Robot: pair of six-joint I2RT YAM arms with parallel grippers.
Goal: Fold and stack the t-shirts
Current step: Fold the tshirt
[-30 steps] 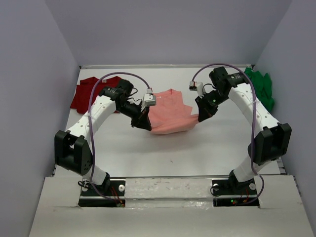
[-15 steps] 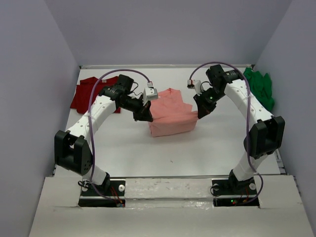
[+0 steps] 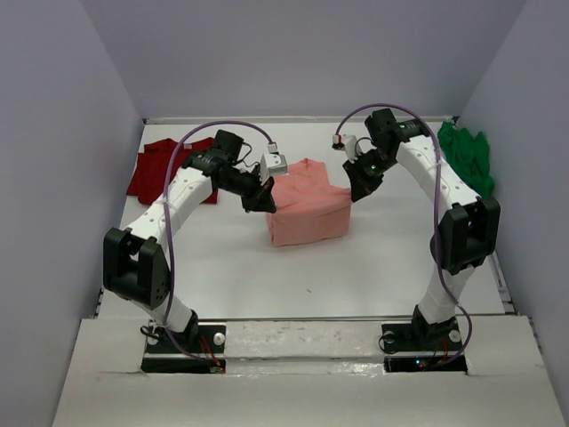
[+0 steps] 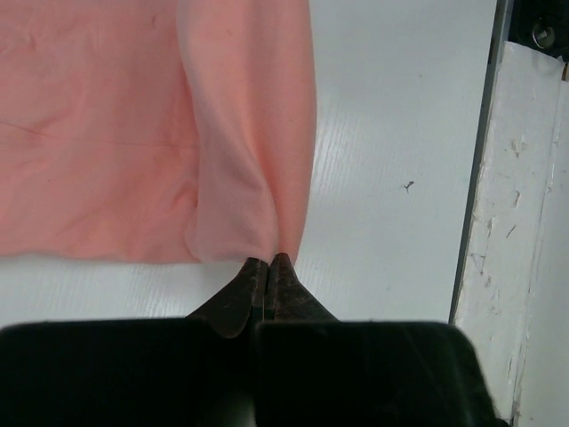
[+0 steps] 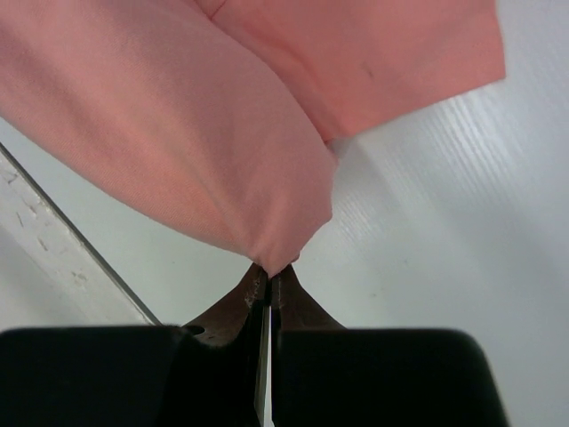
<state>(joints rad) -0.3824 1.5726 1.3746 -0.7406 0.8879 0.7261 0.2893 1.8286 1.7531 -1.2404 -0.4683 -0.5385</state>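
The salmon-pink t-shirt (image 3: 307,210) lies partly folded in the middle of the white table. My left gripper (image 3: 267,203) is shut on its left edge; in the left wrist view the cloth (image 4: 249,178) is pinched at the fingertips (image 4: 268,263). My right gripper (image 3: 354,193) is shut on its right edge; in the right wrist view the cloth (image 5: 222,160) is pinched there too (image 5: 268,271). Both hold the cloth lifted over the shirt. The dark red t-shirt (image 3: 160,165) lies at the back left. The bright green t-shirt (image 3: 468,156) lies crumpled at the back right.
The white table (image 3: 373,258) is walled by grey panels at the back and both sides. A raised white ledge (image 3: 293,338) with the arm bases runs along the near edge.
Both grippers have moved away from the near edge toward the back, carrying the pink shirt's front edge up and over itself. The shirt now looks shorter and more compact.
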